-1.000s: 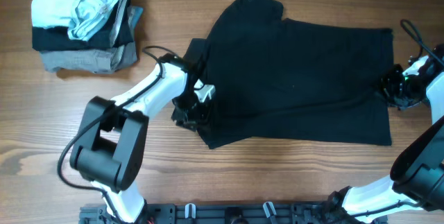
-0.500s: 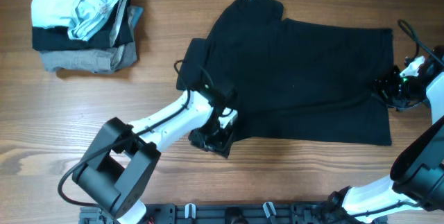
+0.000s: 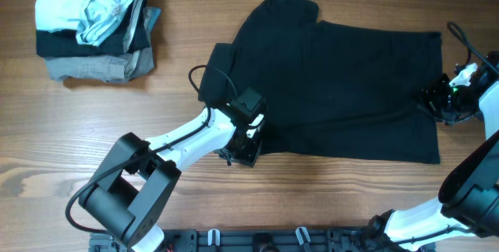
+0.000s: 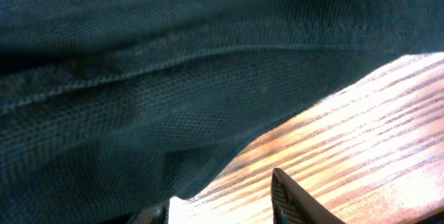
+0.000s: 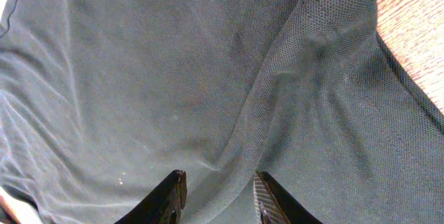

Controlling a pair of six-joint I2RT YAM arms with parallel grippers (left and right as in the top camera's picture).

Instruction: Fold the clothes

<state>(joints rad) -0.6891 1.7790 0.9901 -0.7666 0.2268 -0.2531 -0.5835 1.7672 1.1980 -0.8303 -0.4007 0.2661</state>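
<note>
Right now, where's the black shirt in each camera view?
Overhead: black shirt spread flat, centre to right of the frame.
Left wrist: black shirt fills the upper left, with its edge running diagonally above bare wood.
Right wrist: black shirt covers nearly the whole frame, wood only at top right.
Shared landmark: the wooden table bordering the shirt's edge.

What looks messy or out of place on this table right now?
The light blue garment topping the folded stack at the far left is crumpled rather than folded flat. The black T-shirt lies spread but slightly skewed, with a long crease across it. Nothing looks spilled or damaged.
</note>
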